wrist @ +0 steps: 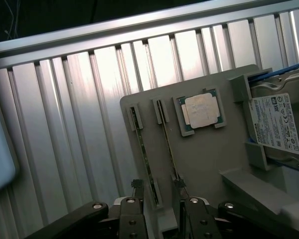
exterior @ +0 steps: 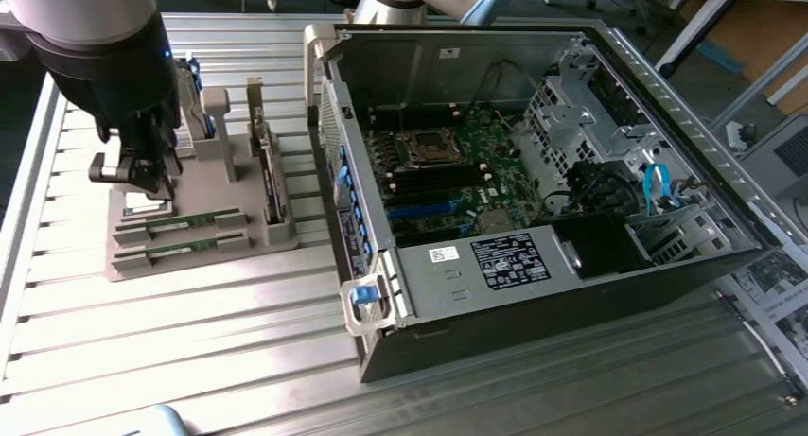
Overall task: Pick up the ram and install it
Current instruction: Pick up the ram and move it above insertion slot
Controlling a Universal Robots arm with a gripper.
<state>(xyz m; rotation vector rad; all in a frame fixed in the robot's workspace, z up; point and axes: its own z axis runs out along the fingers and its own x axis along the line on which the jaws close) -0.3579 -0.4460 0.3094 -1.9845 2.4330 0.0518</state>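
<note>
Two green ram sticks stand on edge in slots of a grey holder [exterior: 265,235]; in the exterior view they are ram [exterior: 189,224] and ram [exterior: 187,250]. In the wrist view the same sticks run as thin lines, ram [wrist: 142,149] and ram [wrist: 168,142]. My gripper [exterior: 136,176] hangs just above the holder's far end, apart from it, jaws open and holding nothing. From the wrist, the gripper [wrist: 157,186] has one fingertip [wrist: 136,185] on either side of the outer stick's near end; the other fingertip [wrist: 178,183] overlaps the inner stick.
A square silver CPU [wrist: 202,110] and a hard drive [wrist: 278,124] with a white label also sit in the holder. The open computer case [exterior: 378,304] lies to the exterior view's right, its motherboard [exterior: 480,152] and memory slots [exterior: 436,183] exposed. Everything rests on a ribbed metal table [exterior: 189,341].
</note>
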